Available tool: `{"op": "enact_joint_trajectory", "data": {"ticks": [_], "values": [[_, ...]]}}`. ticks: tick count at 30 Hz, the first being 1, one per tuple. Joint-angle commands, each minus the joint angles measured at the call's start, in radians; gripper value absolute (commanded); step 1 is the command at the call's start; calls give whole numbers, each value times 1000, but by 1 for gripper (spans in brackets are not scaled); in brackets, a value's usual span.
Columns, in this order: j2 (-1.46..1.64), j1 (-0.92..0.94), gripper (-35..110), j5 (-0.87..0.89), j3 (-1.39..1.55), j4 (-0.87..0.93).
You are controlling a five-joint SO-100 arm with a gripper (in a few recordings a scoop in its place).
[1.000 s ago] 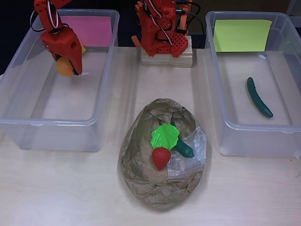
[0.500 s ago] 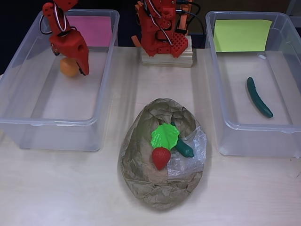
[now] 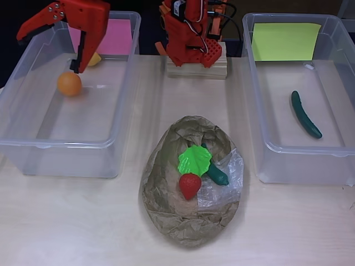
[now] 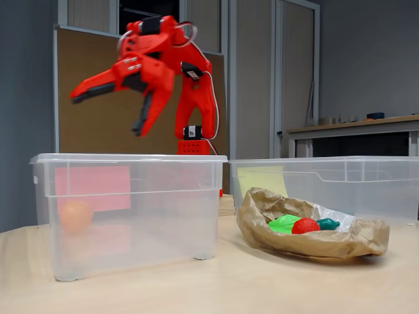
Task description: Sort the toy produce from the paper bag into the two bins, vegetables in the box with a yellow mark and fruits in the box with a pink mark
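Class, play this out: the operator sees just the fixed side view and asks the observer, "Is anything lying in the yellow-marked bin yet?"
Observer: Yes, one green cucumber lies in the yellow-marked bin.
Operator: Is there anything in the pink-marked bin besides the orange?
Observer: A yellow piece lies in the pink-marked bin, apart from the orange.
Operator: What is left in the bag?
Observer: In the paper bag, a dark green vegetable runs under the leaf, beside the strawberry.

A pale wooden desk [image 4: 196, 288] stands before a brown partition board [image 4: 98, 98], grey walls, and a far counter [image 4: 353, 124].
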Motion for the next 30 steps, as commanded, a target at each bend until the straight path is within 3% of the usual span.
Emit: {"op": "enact_joint_trajectory", "data": {"ticks": [1, 11, 30], "values": [[69, -196, 50, 0, 21, -46], [-118, -620, 48, 98, 43, -275], [-637, -833, 51, 492, -74, -403]]}}
